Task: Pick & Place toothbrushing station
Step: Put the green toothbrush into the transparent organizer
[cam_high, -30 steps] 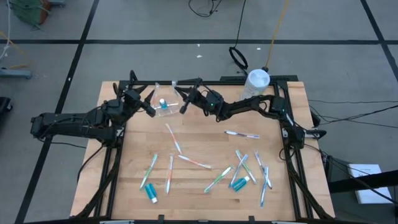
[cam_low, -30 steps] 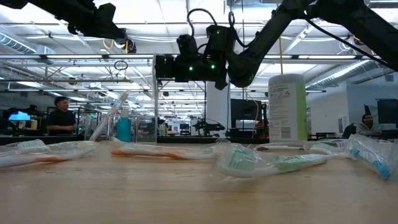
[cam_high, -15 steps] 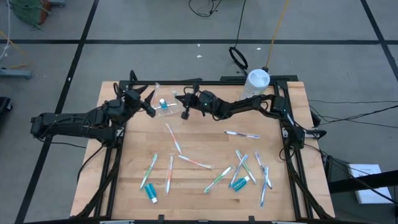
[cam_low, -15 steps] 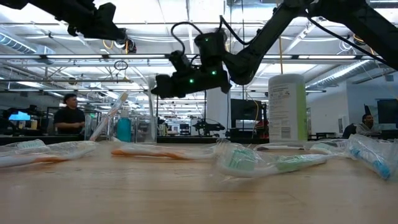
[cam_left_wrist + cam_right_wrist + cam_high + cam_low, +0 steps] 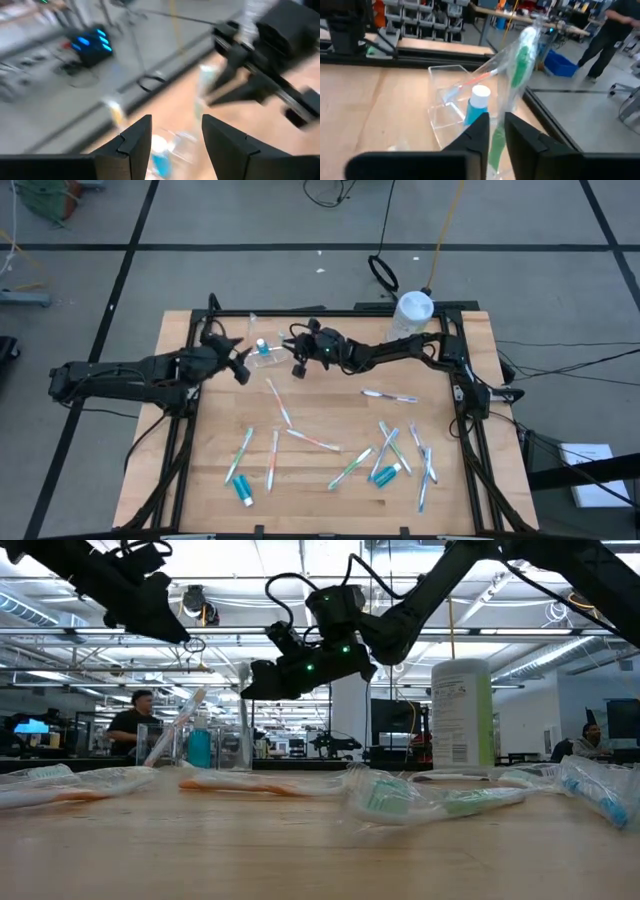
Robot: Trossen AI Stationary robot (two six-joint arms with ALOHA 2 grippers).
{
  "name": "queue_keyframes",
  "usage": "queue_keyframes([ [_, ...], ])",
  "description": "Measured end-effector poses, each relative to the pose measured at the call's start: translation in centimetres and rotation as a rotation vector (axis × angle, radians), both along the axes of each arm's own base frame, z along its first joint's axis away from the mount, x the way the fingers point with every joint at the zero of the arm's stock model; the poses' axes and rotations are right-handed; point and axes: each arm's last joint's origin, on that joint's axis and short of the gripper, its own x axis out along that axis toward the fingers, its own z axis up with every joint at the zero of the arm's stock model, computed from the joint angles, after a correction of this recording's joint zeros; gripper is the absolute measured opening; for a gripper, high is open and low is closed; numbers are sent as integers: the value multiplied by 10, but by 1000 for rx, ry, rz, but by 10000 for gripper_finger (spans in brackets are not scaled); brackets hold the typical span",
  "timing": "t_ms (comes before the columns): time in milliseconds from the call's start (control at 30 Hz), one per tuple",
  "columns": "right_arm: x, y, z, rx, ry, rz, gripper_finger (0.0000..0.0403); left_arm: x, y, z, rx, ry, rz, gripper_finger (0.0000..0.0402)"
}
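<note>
One clear cup (image 5: 264, 350); one white canister (image 5: 411, 313); roughly ten loose toothbrushes (image 5: 311, 441); two loose toothpaste tubes (image 5: 243, 490).

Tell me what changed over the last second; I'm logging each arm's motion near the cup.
The right claw, opening around a wrapped green toothbrush, tipped downward and edged closer to the clear cup. The left claw, open, came down near the cup. The cup with its blue toothpaste tube, the toothbrushes scattered on the table and the white canister stayed put.
</note>
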Motion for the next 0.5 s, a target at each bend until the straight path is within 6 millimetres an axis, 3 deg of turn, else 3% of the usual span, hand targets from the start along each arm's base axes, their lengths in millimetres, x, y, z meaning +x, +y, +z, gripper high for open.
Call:
queue_keyframes([
  [133, -7, 5, 10, 24, 52, 4, 101, 0, -6, -8, -204, 5, -149, 177],
  [267, -13, 9, 22, 45, 108, 7, 123, -6, -14, -23, -521, 65, -218, 177],
  [400, -18, 10, 31, 53, 143, 8, 134, -10, -24, -37, -812, 191, -209, 177],
  [500, -20, 11, 29, 61, 172, 7, 137, -9, -31, -49, -894, 323, -165, 177],
])
